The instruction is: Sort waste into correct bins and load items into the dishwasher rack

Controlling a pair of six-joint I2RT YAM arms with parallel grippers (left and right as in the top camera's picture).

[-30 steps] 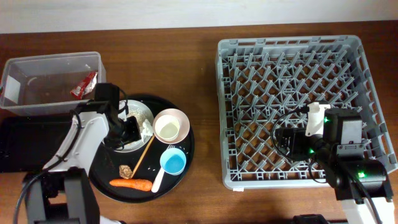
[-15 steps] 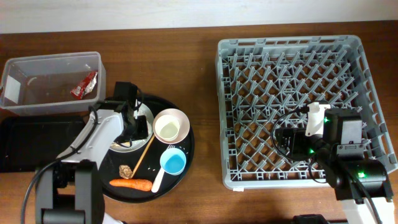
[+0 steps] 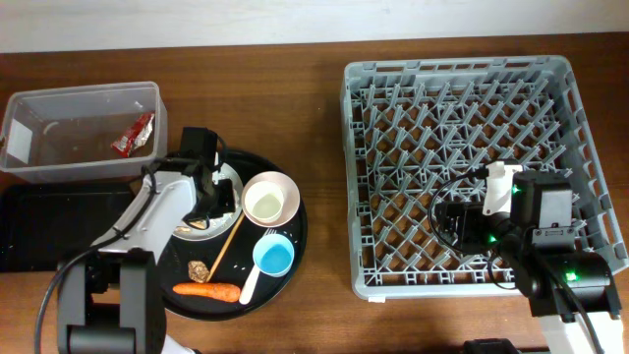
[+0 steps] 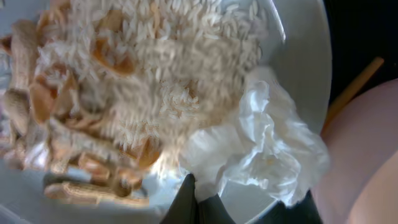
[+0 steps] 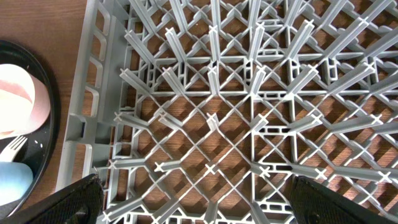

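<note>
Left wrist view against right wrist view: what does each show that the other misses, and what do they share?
Only the left wrist shows the white plate heaped with beige food scraps, the crumpled napkin beside them, and the chopstick. Only the right wrist shows the dishwasher rack, empty where visible, plus the fork tines and the blue cup. Both catch the pinkish bowl and the black round tray.

I work at a test bench staged as a kitchen clean-up station. A bare brown wooden table (image 3: 314,118) stands against a plain pale wall (image 3: 295,20). A large square grey plastic dishwasher rack (image 3: 457,65) and a round black serving tray (image 3: 301,231) sit directly on it.
</note>
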